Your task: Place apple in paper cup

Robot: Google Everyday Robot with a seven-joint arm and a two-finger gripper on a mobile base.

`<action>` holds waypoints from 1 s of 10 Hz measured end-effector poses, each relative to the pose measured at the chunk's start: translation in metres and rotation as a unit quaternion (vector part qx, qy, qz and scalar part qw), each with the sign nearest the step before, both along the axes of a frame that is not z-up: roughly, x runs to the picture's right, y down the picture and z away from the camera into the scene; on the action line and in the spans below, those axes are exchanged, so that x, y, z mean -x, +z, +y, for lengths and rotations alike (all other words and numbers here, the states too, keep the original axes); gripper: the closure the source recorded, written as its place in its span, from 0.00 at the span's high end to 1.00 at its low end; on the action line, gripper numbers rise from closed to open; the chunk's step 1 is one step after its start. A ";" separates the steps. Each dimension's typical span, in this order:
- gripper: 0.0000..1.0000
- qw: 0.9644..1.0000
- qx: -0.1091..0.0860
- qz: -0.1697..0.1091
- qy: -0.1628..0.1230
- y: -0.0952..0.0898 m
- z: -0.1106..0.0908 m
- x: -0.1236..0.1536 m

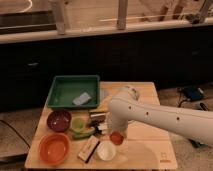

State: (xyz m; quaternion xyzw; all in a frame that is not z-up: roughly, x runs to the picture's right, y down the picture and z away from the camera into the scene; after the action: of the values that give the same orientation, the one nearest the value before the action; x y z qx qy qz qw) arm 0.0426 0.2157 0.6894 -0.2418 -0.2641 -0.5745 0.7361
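The apple (116, 138) is a small orange-red fruit held at the tip of my gripper (118, 135), just above the wooden table. The white paper cup (106, 150) stands on the table just left of and below the apple, mouth up and empty. My white arm (160, 117) comes in from the right and bends down over the table's middle. The gripper sits right above the apple and partly hides it.
A green tray (62, 87) with a pale packet lies at the back left. A dark red bowl (59, 120), an orange bowl (54, 148), a green cup (77, 124) and a small box (89, 148) stand left of the cup. The wooden table (150, 150) ends at the front.
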 end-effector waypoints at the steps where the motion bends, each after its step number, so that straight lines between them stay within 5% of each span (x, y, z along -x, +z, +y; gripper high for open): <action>1: 0.00 1.000 -0.002 0.001 -0.004 0.000 -0.003 0.003; 10: 0.00 0.999 -0.020 -0.021 -0.022 -0.029 -0.016 0.027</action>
State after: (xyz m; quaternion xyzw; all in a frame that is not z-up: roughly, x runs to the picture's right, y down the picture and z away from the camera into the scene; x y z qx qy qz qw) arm 0.0154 0.1994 0.6601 -0.2208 -0.2623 -0.6006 0.7223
